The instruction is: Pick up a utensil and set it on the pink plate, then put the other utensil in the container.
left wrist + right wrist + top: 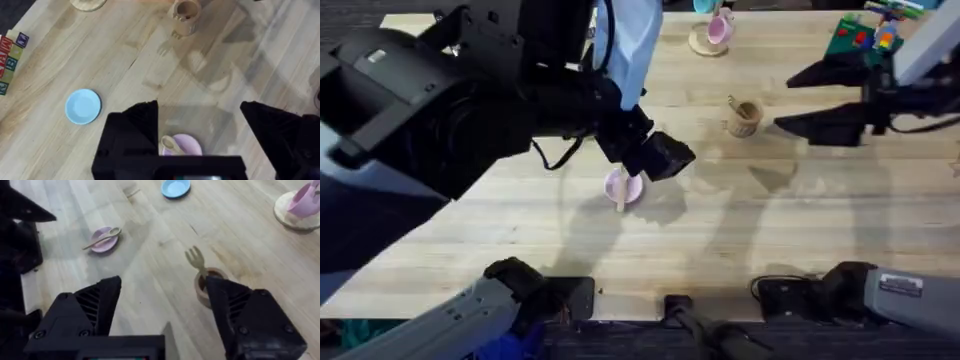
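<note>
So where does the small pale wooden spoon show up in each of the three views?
Overhead: the small pale wooden spoon lies across the small round pale-pink plate, mid-table, beside the left gripper.
Left wrist: its rounded head rests on the pink plate, between the open fingers.
Right wrist: it lies across the pink plate, far from the open right gripper.
Shared landmark: the tan wooden cylindrical cup holding the fork.
</note>
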Available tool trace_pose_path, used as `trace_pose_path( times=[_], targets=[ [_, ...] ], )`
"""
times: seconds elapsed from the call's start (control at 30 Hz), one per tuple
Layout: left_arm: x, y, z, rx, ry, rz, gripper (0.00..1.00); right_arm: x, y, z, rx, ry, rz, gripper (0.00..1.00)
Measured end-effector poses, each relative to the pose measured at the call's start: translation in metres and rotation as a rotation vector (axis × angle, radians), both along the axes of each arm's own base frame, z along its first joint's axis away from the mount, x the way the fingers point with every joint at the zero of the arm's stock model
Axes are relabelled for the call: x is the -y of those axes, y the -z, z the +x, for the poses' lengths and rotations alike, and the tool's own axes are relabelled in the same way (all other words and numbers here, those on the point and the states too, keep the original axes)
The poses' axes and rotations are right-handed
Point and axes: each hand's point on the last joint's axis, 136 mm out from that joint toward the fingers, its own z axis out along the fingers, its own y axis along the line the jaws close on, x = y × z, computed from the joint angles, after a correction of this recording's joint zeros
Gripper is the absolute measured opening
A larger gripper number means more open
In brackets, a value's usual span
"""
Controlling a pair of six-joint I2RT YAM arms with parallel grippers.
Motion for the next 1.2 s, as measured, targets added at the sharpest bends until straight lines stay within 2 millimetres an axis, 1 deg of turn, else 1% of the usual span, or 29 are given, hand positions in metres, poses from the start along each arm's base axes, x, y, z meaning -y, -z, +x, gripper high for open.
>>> trace_pose_path(
  times=[0.17, 0.33, 0.47, 0.63, 0.77, 0.83, 0.93, 1.1, 1.2],
  targets=[
    [0.0, 0.0, 0.0, -0.015, -0.018, -0.011, 0.993, -0.003, -0.024, -0.029, 0.013, 0.038, -0.088, 0.995],
    [-0.008, 0.004, 0.0, -0.066, -0.071, -0.018, 0.993, -0.002, -0.039, -0.057, -0.011, 0.123, -0.169, 0.995],
    [-0.027, 0.01, -0.008, -0.126, -0.129, 0.003, 0.993, -0.003, -0.049, -0.082, -0.008, 0.191, -0.224, 0.995],
    [-0.059, 0.01, -0.033, -0.19, -0.203, 0.031, 0.993, -0.002, -0.059, -0.106, 0.012, 0.287, -0.272, 0.995],
    [-0.077, -0.001, -0.047, -0.202, -0.253, 0.043, 0.993, 0.002, -0.059, -0.121, -0.027, 0.378, -0.292, 0.996],
    [-0.085, -0.008, -0.054, -0.197, -0.276, 0.057, 0.993, 0.005, -0.054, -0.128, -0.079, 0.421, -0.299, 0.996],
    [-0.094, -0.024, -0.062, -0.174, -0.297, 0.065, 0.993, 0.009, -0.047, -0.136, -0.15, 0.462, -0.314, 0.996],
    [-0.099, -0.053, -0.067, -0.116, -0.31, 0.048, 0.993, 0.013, -0.044, -0.136, -0.176, 0.494, -0.325, 0.996],
    [-0.099, -0.059, -0.067, -0.099, -0.311, 0.042, 0.993, 0.013, -0.045, -0.135, -0.173, 0.499, -0.323, 0.996]
  ],
)
